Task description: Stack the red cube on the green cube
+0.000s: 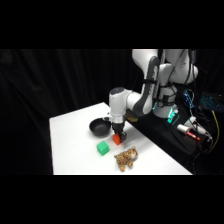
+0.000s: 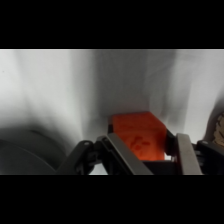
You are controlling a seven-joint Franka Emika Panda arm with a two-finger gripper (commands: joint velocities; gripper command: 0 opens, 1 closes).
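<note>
Gripper [image 1: 118, 134] at frame centre, fingers flanking red cube [image 2: 140, 134] — grasp still closing on it, cube resting on table [image 1: 70, 130]. Green cube [image 1: 103, 147] sits lower left, near. Advice: lift clear, centre above green cube, lower squarely — avoid bowl [image 1: 99, 128].

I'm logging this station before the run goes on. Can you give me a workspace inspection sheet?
Surface: white table, no spills seen.
Job's things: red cube between the gripper's fingers, on or near the table; green cube apart, nothing on it.
Clutter: black bowl; tan plush toy.
Grippers: gripper down around the red cube, grip cannot be confirmed.
Cables: wires beside the arm's base.
Surroundings: black curtain.
</note>
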